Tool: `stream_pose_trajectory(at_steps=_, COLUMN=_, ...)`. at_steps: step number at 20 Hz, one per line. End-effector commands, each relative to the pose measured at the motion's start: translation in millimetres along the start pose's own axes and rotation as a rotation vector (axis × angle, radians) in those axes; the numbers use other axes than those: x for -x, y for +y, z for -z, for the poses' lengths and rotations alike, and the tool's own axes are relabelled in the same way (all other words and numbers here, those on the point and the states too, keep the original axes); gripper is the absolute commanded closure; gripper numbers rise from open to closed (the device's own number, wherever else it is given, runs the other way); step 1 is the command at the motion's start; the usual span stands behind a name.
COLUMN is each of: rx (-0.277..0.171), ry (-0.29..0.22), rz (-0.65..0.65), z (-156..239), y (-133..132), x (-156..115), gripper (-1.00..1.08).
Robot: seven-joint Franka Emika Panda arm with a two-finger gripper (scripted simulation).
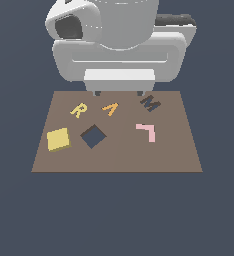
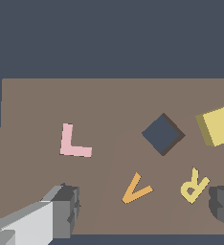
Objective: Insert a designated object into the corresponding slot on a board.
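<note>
Gripper [image 2: 142, 210] is hanging above the board [image 1: 117, 157] with its jaws spread wide and nothing between them. In the wrist view you can see one finger [image 2: 61, 210] down in one corner of the picture and the dark tip of the other one at the opposite edge, with a big gap between them. In the exterior view the fingertips poke out under the bulky white arm [image 1: 119, 45], over the far edge of the board.

Yellow block [image 1: 58, 139] is lying flat on the brown board, near the edge on the exterior view's left. The square hole [image 1: 93, 136] is just beside it, toward the exterior view's right, turned like a diamond and showing dark navy inside. Block and hole are close but not touching, and the block's edges aren't lined up with the hole's.

Behind those two sit a yellow R [image 1: 78, 110] and an orange V [image 1: 110, 108], and further to the exterior view's right a dark M [image 1: 150, 103] with a pink L shape [image 1: 147, 130] in front of it. All of them look flat on the board.
</note>
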State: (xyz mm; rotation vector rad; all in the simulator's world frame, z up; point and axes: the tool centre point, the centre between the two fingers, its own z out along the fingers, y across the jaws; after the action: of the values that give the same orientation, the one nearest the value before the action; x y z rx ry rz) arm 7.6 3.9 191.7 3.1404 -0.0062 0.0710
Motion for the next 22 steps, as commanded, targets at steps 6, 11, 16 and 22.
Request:
stream_pose_trajectory(at_steps=6, rx=0.000, ry=-0.001, rz=0.008, z=-3, y=5, x=0, gripper=-0.92)
stream_pose_trajectory(at_steps=11, rx=-0.001, ry=-0.004, rz=0.032, z=-14, y=18, x=-1, gripper=-0.92)
stream_pose_trajectory(at_steps=16, rx=-0.002, ry=-0.010, rz=0.073, z=-31, y=42, x=-3, gripper=-0.92)
stream_pose_trajectory(at_steps=22, rx=-0.004, ry=-0.019, rz=0.144, z=-62, y=82, x=-8, gripper=-0.92)
